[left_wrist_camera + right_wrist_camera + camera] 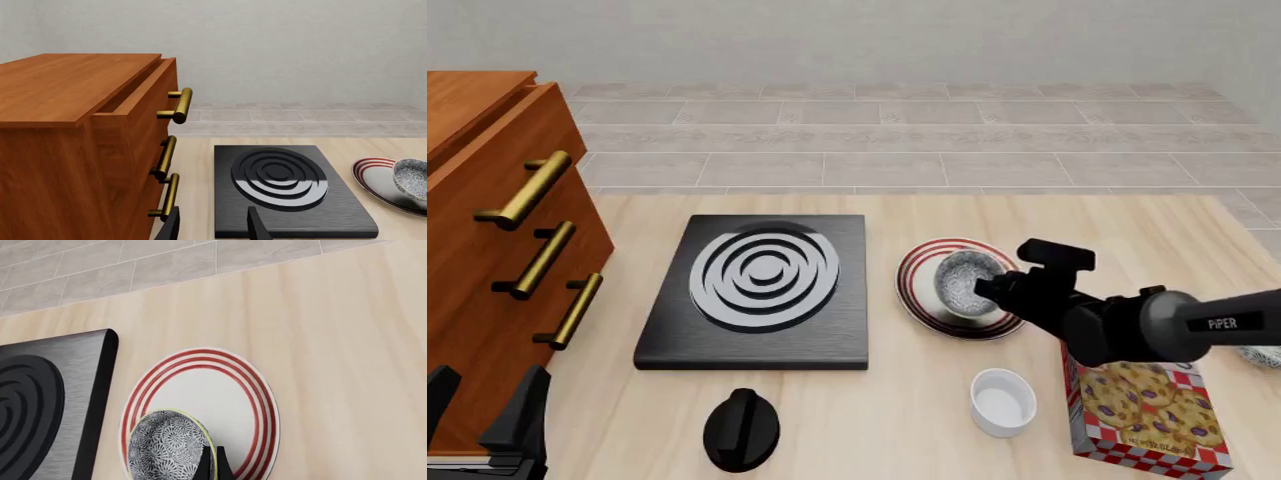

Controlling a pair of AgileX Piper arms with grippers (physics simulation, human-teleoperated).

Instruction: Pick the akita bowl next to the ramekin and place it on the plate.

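The speckled akita bowl (961, 281) is over the red-striped plate (924, 296), toward the plate's near-right side. I cannot tell whether it rests on the plate or hangs just above it. My right gripper (998, 291) is shut on the bowl's right rim; in the right wrist view its fingers (215, 464) pinch the rim of the bowl (163, 446) above the plate (223, 390). The white ramekin (1004, 401) stands nearer to me, apart from the plate. My left gripper (481, 408) is open and empty at the near left, well short of the bowl (410, 176).
A black stove (761, 290) with grey rings lies left of the plate. The wooden cabinet (487, 230) with brass handles stands at the left. A black knob-like object (741, 430) sits at the front, and a cookie box (1148, 410) right of the ramekin.
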